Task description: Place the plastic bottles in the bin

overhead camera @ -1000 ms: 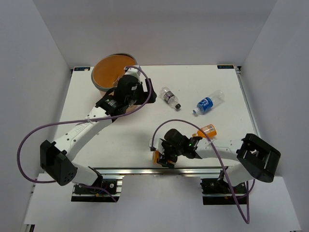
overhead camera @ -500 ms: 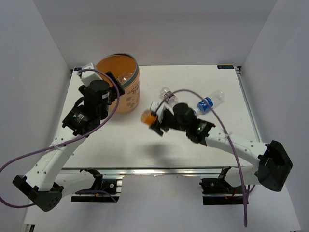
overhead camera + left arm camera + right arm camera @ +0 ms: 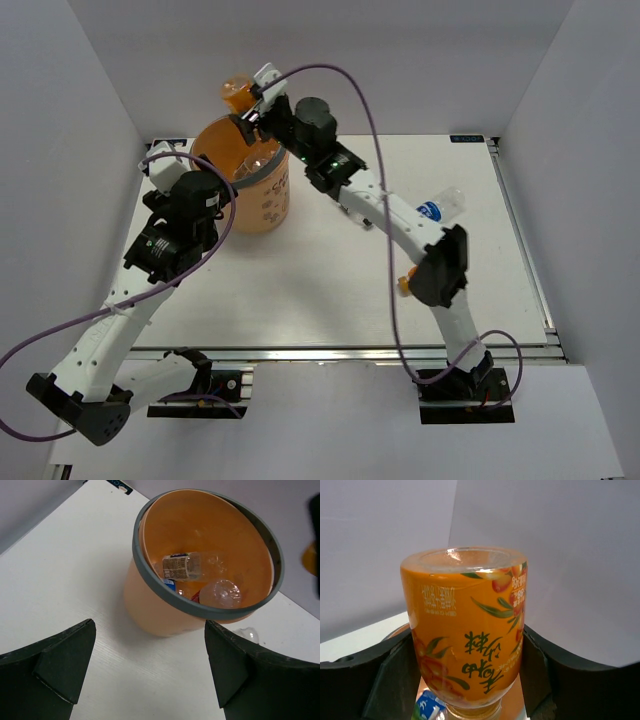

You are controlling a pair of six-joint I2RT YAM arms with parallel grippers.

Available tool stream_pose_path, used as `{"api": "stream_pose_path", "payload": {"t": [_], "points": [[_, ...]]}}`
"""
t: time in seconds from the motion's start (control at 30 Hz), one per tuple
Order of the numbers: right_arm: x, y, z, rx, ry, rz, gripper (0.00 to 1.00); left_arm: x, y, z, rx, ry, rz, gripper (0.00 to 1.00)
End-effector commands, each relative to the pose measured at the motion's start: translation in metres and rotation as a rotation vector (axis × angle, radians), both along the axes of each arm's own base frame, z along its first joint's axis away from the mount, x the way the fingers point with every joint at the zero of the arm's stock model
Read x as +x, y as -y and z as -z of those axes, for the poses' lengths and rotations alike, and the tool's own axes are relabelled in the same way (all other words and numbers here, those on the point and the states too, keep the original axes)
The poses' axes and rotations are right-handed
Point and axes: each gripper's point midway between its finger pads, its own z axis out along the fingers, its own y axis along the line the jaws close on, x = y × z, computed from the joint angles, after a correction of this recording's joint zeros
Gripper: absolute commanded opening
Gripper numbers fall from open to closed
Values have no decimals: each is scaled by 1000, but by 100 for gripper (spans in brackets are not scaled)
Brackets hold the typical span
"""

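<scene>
Currently:
1. Stubby orange bottle (image 3: 465,630): taken from the table's near edge a second ago, now held high over the bin (image 3: 262,215).
2. Right gripper (image 3: 465,672): closed on the bottle's sides; the drop looks due next.
3. Left gripper (image 3: 148,645): spread wide, empty, drawn back beside the bin.
4. Clear bottles (image 3: 187,566): some already inside, one still on the table.
5. Blue-labelled bottle (image 3: 437,208): on the table, still to collect.

White table (image 3: 300,290), flat top, plain finish. Orange bin (image 3: 265,215) stands upright on it at far left, grey rim uppermost. Blue-labelled bottle (image 3: 436,208) lies on its side towards far right, partly hidden. Stubby orange bottle (image 3: 404,284) sits nearer the front, mostly hidden. Clear bottle (image 3: 248,633), only its end showing, lies just beside the bin's base.
</scene>
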Motion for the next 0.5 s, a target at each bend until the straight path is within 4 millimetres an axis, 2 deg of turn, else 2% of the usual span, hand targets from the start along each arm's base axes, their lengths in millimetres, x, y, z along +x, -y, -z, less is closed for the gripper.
{"api": "stream_pose_path", "payload": {"t": [0.0, 0.03, 0.07, 0.13, 0.27, 0.33, 0.37, 0.4, 0.47], "points": [[33, -20, 40, 0, -92, 46, 67, -6, -12, 5, 8, -10, -41, 98], [39, -21, 50, 8, -109, 48, 87, -6, -11, 5, 8, -12, -36, 98], [48, -16, 57, 17, -125, 57, 89, -6, -11, 6, 7, -12, -37, 98], [52, -13, 76, 43, -202, 30, 89, -5, -11, 5, 5, -9, -33, 98], [61, 4, 68, 71, -218, -33, 89, -1, -9, 6, 8, -14, -31, 98], [54, 2, 70, 76, -236, -105, 89, 1, -7, 8, 10, -19, -26, 98], [54, 6, 84, 63, -265, -126, 89, 1, -7, 7, 9, -19, -23, 98], [51, 5, 85, 68, -258, -165, 89, 2, -7, 8, 11, -21, -25, 98], [44, 1, 109, 35, -295, -223, 89, 4, -6, 9, 14, -26, -24, 98]]}}
